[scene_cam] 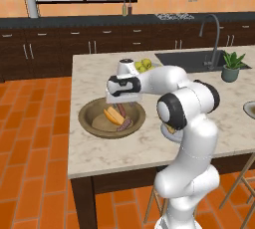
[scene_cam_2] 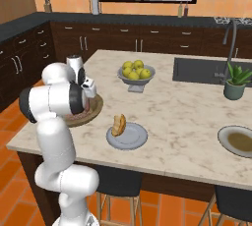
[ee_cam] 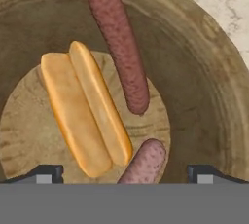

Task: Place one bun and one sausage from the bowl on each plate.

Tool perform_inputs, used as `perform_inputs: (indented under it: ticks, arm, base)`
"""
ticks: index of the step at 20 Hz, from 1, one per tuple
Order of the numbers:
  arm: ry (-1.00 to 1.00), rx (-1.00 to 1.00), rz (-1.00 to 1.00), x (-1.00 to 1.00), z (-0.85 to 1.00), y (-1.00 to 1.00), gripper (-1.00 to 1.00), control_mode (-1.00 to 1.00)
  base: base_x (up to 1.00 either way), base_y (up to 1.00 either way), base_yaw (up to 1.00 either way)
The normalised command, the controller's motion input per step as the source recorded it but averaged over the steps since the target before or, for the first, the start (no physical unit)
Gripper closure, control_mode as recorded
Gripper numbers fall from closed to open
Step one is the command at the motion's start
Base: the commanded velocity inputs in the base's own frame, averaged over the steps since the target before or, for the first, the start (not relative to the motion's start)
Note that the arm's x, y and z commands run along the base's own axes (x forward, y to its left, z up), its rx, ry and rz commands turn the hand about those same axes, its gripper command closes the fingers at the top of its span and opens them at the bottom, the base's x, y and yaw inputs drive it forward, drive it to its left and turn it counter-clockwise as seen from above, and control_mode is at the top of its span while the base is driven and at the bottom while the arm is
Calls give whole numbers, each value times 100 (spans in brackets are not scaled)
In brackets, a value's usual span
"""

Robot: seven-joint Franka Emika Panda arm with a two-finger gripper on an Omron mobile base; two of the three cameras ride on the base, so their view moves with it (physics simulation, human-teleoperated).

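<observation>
With my tool (ee_cam: 124,172) hanging spread and empty over the bowl (ee_cam: 204,72), the bun (ee_cam: 85,108) lay at ten o'clock of it and one sausage (ee_cam: 146,162) right between the tips, so I judged it best to drop straight onto that sausage, clear of the bun.

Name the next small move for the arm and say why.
Probably lower the open gripper straight down onto a sausage in the bowl: the near plate already holds a bun but no sausage, and the jaws stand wide above the bowl.
</observation>
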Motion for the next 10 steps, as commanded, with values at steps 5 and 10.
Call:
perform_inputs:
  ticks: [5,10]
  arm:
    - [0,0,0,35,-1,-11,-100,-100]
    - [-6,0,0,13,-30,-7,-100,-100]
  base:
    - [0,0,0]
    - [0,0,0]
